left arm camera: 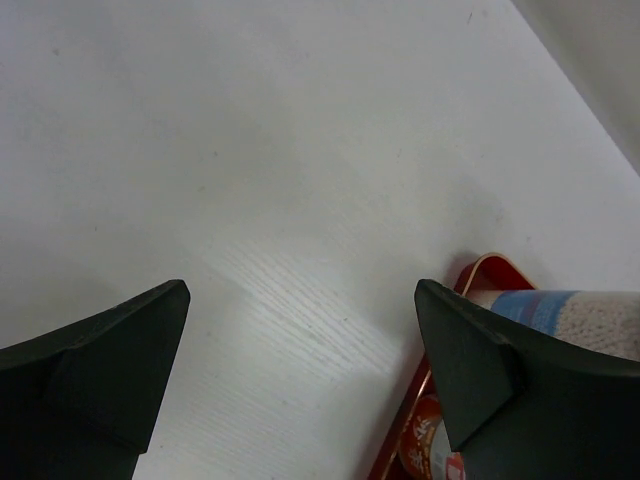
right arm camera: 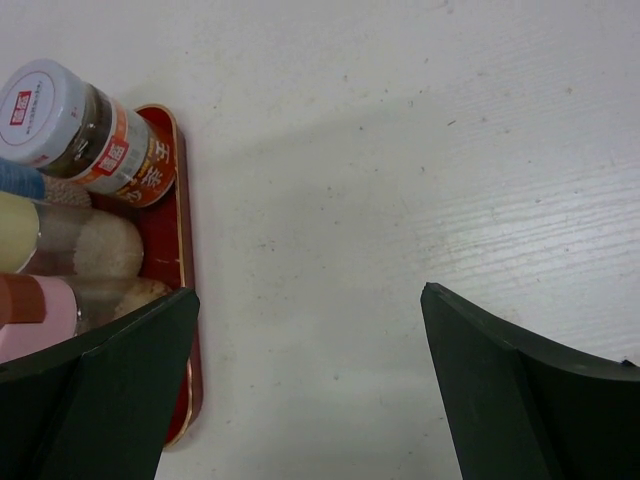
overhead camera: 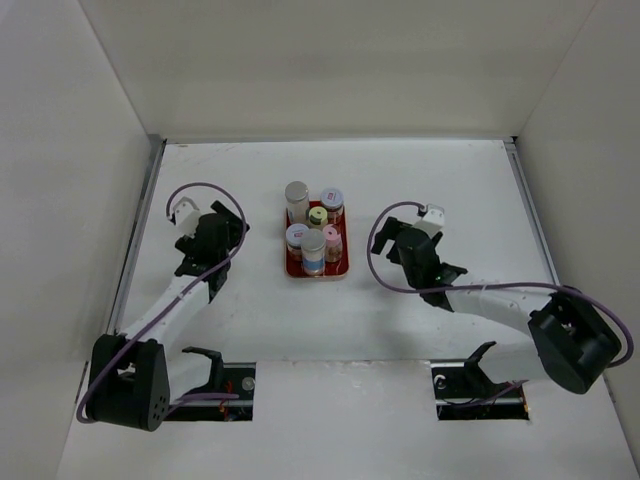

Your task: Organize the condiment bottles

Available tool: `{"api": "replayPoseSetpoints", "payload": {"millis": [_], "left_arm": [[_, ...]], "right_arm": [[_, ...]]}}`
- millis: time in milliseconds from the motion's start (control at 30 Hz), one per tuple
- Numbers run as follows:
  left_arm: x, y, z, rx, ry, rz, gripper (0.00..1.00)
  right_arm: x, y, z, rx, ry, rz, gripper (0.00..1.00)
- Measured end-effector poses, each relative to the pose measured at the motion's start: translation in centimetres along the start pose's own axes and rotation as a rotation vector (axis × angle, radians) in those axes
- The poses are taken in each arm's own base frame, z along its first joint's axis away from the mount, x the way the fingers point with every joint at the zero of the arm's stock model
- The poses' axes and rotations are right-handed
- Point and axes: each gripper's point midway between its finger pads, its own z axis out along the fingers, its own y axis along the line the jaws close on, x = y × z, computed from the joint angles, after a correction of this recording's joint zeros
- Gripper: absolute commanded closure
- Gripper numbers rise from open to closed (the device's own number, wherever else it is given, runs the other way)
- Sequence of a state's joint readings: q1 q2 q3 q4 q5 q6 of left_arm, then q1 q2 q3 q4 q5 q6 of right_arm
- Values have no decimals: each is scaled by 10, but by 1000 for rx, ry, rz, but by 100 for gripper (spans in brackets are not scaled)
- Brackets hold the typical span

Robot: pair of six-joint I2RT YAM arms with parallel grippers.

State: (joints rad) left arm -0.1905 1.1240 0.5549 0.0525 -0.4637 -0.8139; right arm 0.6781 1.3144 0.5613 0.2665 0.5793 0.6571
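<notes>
Dark fingers (left arm camera: 90, 370) of the left hand (left arm camera: 300, 300) are seen closest in its wrist view. They are spread wide, with only bare white surface (left arm camera: 250, 150) between them. Past the right-side finger, a corner of the red tray (left arm camera: 478, 272) is caught, along with a blue-banded bottle (left arm camera: 575, 312) and, nearer, part of a red-labelled bottle (left arm camera: 428, 450).

The right hand (right arm camera: 310, 300) is likewise shown spread in its own wrist view, with nothing held. At the left edge of that view a white-capped bottle (right arm camera: 70, 125) with an orange-red label is made out in the tray. A yellow-capped bottle (right arm camera: 15, 230) and a pink-capped bottle (right arm camera: 40, 325) are seen nearer.

Such label detail is not given by the top view. Only from above is the whole layout supplied: all six condiment bottles (overhead camera: 313, 243) are stood upright and packed close in the tray. The tray is placed mid-surface between the two hands, and neither hand is touching it.
</notes>
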Motion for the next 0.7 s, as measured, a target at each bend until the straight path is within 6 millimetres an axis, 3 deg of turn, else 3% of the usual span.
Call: {"api": "replayPoseSetpoints", "payload": {"millis": [200, 333, 467, 567, 700], "left_arm": [[31, 13, -1, 16, 83, 22, 0], [44, -3, -7, 95, 134, 25, 0], [57, -23, -18, 178, 180, 41, 0], [63, -32, -25, 220, 189, 46, 0], [70, -30, -24, 224, 206, 53, 0]], "right_arm": [[-18, -8, 2, 60, 18, -23, 0], [-36, 1, -4, 87, 53, -75, 0], [-55, 3, -25, 113, 42, -70, 0], [-61, -5, -38, 132, 44, -64, 0], [-60, -22, -39, 186, 72, -109, 0]]}}
